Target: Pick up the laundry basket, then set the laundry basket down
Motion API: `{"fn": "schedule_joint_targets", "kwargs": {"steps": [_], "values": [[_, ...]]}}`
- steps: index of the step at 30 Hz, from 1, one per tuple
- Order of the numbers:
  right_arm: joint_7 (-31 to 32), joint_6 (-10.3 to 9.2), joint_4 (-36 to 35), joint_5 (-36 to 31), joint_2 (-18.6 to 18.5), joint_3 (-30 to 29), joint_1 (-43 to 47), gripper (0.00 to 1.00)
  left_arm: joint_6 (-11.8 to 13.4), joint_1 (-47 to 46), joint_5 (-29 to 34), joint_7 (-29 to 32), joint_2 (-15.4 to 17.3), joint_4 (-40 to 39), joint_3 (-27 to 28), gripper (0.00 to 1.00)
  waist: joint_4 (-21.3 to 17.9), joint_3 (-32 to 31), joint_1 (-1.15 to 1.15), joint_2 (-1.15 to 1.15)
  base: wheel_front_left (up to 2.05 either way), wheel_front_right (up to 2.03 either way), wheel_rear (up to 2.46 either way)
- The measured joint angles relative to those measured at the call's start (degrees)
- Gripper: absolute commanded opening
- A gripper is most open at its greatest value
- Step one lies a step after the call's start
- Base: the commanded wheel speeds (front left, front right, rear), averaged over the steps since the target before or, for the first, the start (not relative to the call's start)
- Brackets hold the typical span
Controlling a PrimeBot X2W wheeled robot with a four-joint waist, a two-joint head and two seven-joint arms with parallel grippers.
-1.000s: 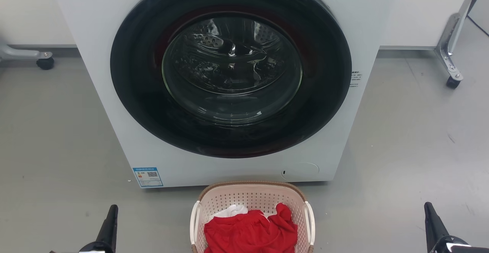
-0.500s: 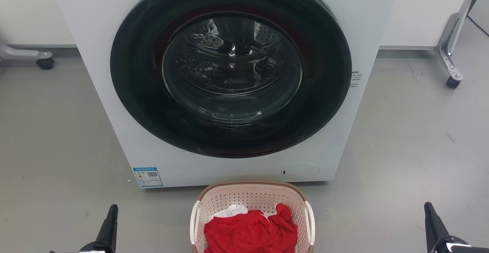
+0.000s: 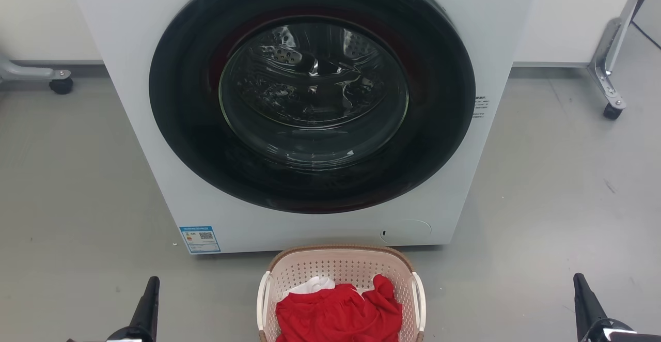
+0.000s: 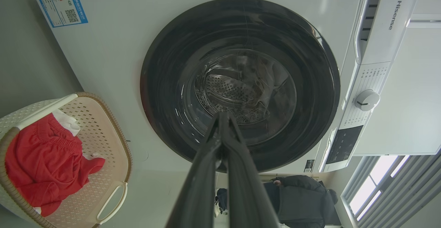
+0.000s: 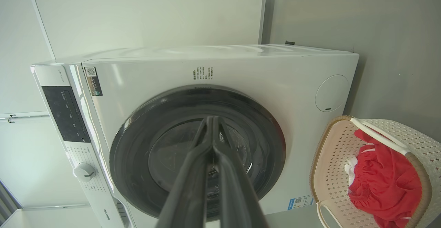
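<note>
- Head view: the laundry basket [image 3: 341,267] sits on the grey floor [image 3: 77,176], right in front of the washer [image 3: 310,114], with red clothes [image 3: 338,313] inside. The left gripper [image 3: 148,300] and the right gripper [image 3: 583,300] are far out to each side — not touching it.
- Left wrist view: the left gripper's two fingers [image 4: 203,173] are pressed together, holding nothing. The laundry basket is off to the side.
- Right wrist view: the right gripper is pinched together too — empty, pointing at the washer.

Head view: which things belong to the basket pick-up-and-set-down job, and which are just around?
Job: laundry basket, on the floor; left gripper and right gripper, both shut, apart from it.
Just around: washer; red garment and white cloth inside the basket; wheeled frame leg.
</note>
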Motion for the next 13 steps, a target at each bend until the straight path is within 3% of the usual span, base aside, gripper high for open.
{"fn": "schedule_joint_targets", "kwargs": {"steps": [13], "values": [[0.0, 0.0, -0.01, 0.0, 0.0, 0.0, 0.0, 0.0, 0.0, 0.0, 0.0, 0.0, -0.01, -0.02, 0.0, 0.0, 0.0, 0.0, 0.0, 0.0, 0.0, 0.0, 0.0]]}}
